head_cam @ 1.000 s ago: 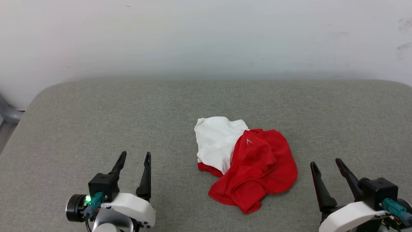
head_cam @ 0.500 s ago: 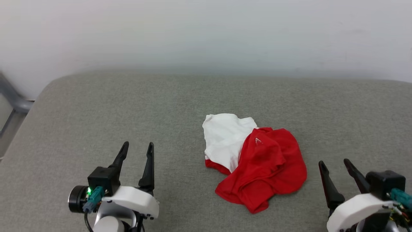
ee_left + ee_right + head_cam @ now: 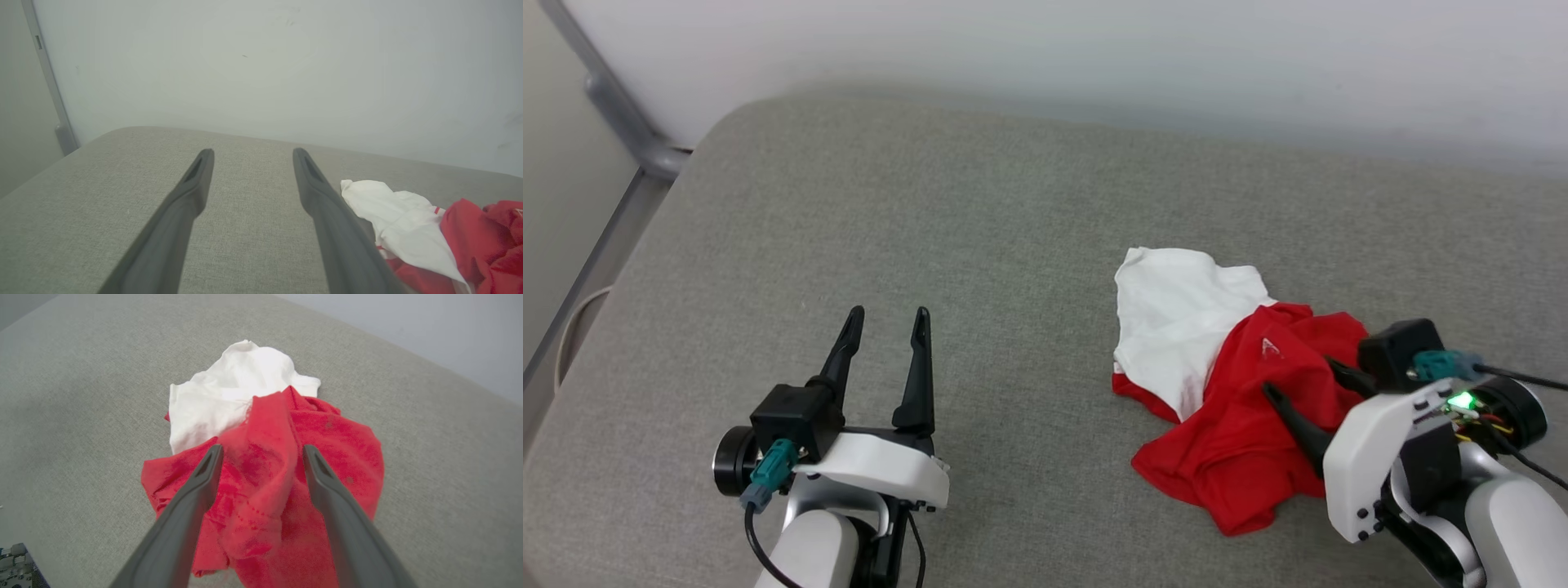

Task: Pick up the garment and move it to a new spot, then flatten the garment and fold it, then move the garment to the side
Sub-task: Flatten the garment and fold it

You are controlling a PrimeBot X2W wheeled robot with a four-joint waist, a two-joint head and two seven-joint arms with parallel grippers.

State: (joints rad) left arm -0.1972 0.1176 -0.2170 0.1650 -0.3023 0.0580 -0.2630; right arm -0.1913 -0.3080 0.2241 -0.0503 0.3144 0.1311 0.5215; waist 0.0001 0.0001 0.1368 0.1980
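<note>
Grey woven surface | garment crumpled, thin red-white fabric

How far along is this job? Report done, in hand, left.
Done: nothing; the garment lies crumpled on the grey cushion. In hand: the right gripper, open, straddles a red fold, not yet closed; the left gripper, open, hovers apart. Left: pick up, move, flatten, fold, set aside.

It looks like a bare test room or lab: a grey fabric-covered worktop stands against a plain white wall, with a grey metal rail at the frame's upper left.
</note>
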